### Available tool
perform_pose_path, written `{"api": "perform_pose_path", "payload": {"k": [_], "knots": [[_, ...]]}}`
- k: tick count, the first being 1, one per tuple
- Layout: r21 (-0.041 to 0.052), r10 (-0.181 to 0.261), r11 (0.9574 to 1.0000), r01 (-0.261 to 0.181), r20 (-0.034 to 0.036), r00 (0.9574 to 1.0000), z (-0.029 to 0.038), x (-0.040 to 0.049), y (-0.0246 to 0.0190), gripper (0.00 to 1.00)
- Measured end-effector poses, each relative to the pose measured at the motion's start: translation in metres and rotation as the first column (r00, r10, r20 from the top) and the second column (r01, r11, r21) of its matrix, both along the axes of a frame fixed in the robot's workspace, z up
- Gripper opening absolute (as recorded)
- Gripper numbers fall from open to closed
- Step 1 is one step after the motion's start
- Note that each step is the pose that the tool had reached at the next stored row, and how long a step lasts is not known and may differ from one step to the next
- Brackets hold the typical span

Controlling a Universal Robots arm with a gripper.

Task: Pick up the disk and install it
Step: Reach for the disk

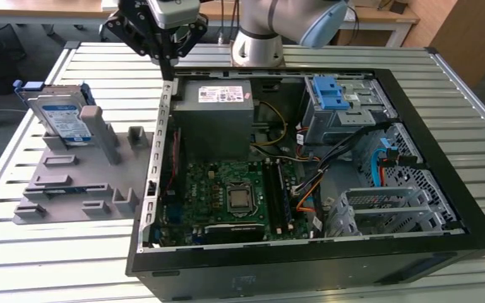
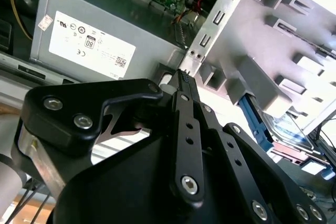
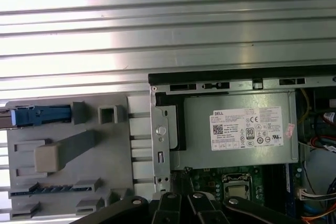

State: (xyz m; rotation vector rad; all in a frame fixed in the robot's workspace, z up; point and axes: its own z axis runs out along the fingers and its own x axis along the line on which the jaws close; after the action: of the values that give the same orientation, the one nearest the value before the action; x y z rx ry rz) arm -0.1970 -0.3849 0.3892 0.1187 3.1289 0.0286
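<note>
Gripper closed & empty by the case rear corner; disk not yet picked.
Disk stands on edge in the grey rack outside the case, on its PSU side, well apart from gripper. Risks, IMO: tips sit near the case wall, so a low sideways pass could clip it. Rack post just beside disk leaves little room, so an off-centre grip could tilt or jam it. Cables by the cage inside the case could snag it.
</note>
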Motion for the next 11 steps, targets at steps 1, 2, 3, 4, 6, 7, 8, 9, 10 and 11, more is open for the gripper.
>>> {"api": "perform_pose_path", "payload": {"k": [1, 2, 3, 4, 6, 7, 8, 9, 10, 11], "knots": [[-0.0002, 0.000, 1.0000, 0.000, -0.0024, 1.0000, 0.0000, -0.0017, 0.0002, 0.11], [-0.0001, 0.000, 1.0000, 0.000, -0.0051, 1.0000, -0.0003, -0.0036, 0.0004, 0.11], [0.0000, 0.000, 1.0000, 0.000, -0.0082, 1.0000, -0.0005, -0.0051, 0.0006, 0.11], [0.0001, 0.000, 1.0000, 0.000, -0.0114, 0.9999, -0.0007, -0.0064, 0.0008, 0.11], [-0.0001, 0.000, 1.0000, 0.000, -0.0179, 0.9998, -0.0010, -0.0088, 0.0012, 0.11], [-0.0001, 0.000, 1.0000, 0.000, -0.0198, 0.9998, -0.0012, -0.0098, 0.0016, 0.11], [-0.0002, 0.000, 1.0000, 0.000, -0.0208, 0.9998, -0.0012, -0.0108, 0.0020, 0.11], [-0.0003, 0.000, 1.0000, 0.000, -0.0212, 0.9998, -0.0013, -0.0120, 0.0025, 0.11], [0.0000, 0.000, 1.0000, 0.000, -0.0214, 0.9998, -0.0015, -0.0132, 0.0029, 0.11], [0.0000, 0.000, 1.0000, 0.000, -0.0216, 0.9998, -0.0016, -0.0144, 0.0032, 0.11]]}}
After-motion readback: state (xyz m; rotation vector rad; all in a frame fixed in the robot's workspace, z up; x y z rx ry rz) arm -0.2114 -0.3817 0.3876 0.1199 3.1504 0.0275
